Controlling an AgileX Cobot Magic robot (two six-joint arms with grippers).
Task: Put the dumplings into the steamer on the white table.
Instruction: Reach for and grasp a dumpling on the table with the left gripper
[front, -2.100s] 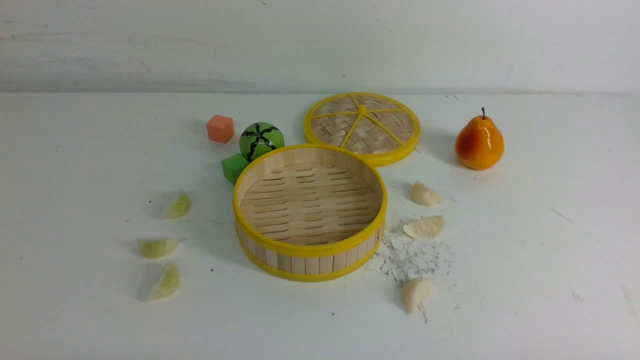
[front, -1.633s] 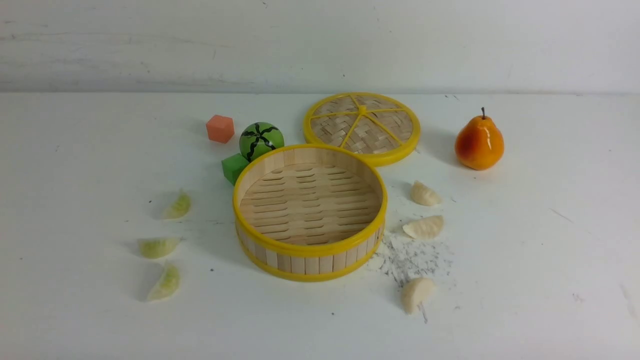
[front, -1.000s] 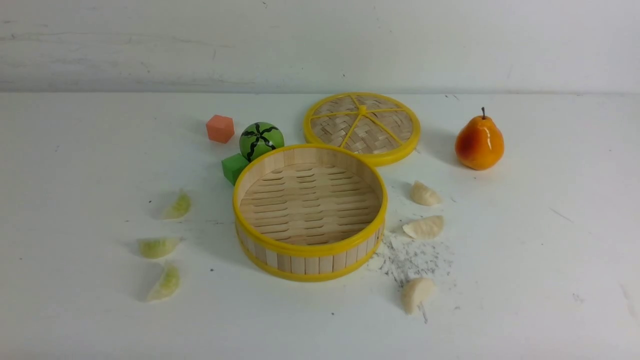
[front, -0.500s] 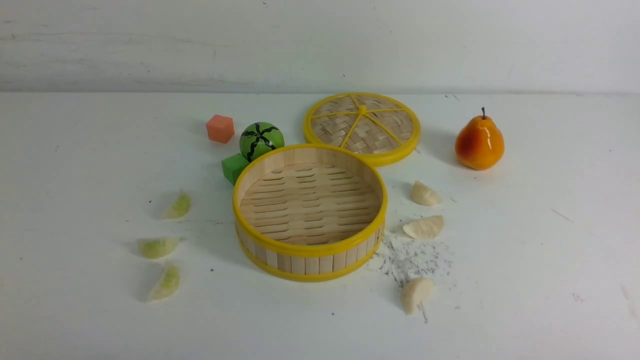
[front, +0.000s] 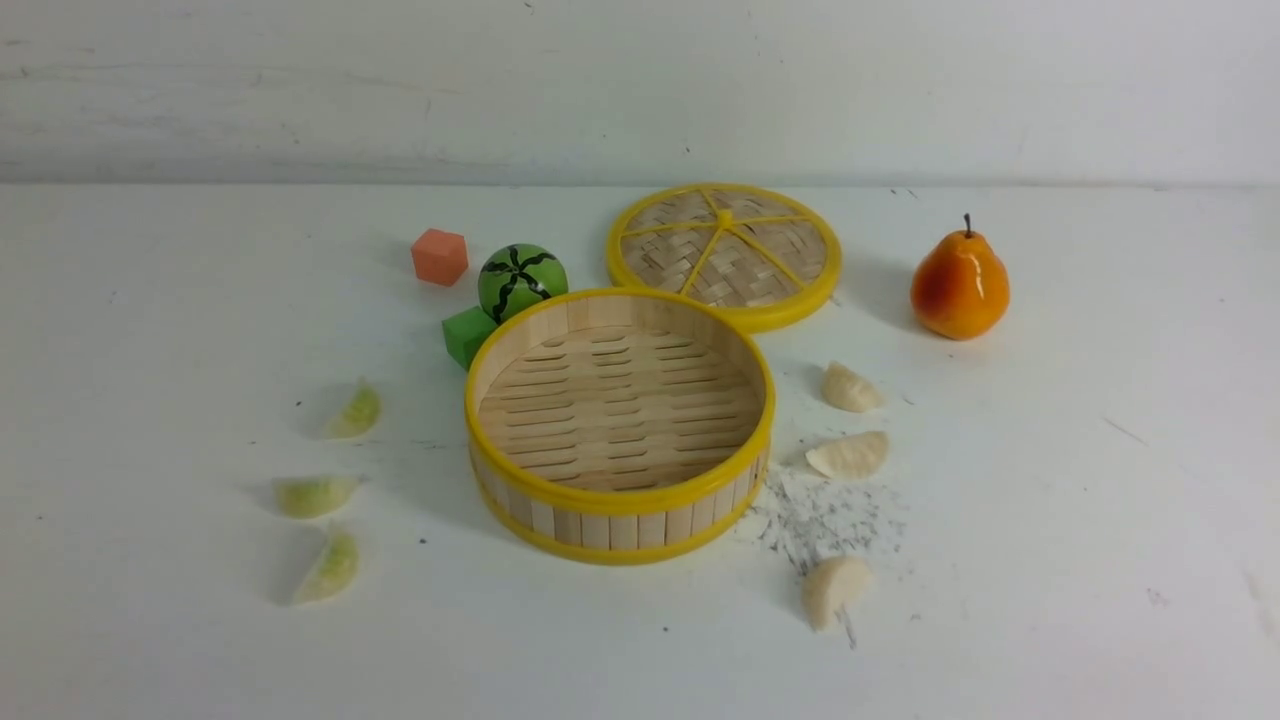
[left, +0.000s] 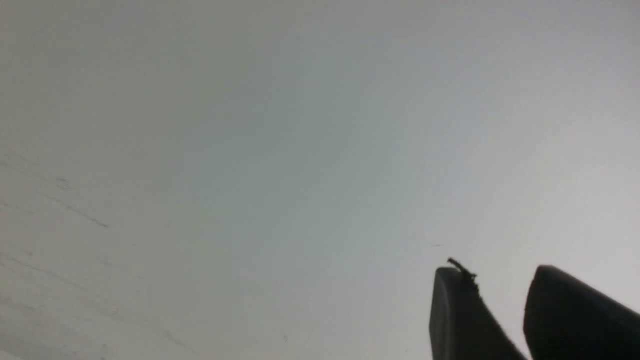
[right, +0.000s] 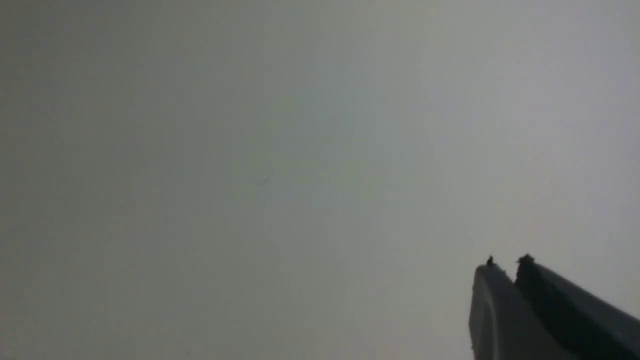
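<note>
Evidently laid out for two arms. Front view: shows round bamboo-slat steamer with yellow rims (front: 620, 528) standing open and empty midway across scuffed flat white table (front: 1050, 520); puts three pale green pleated toy dumplings (front: 313, 494) well apart to its left, three cream-white pleated toy dumplings (front: 848, 455) near its right, probably one trio per arm. Sets flat woven yellow-rimmed lid (front: 725, 250) aside just beyond far rim, leaving steamer mouth free. Left wrist view: catches left gripper (left: 495, 272) against plain pale surface, dark fingers apart, nothing between. Right wrist view: catches right gripper (right: 506, 262) likewise, fingers pressed together, empty. No dumpling loaded yet.
</note>
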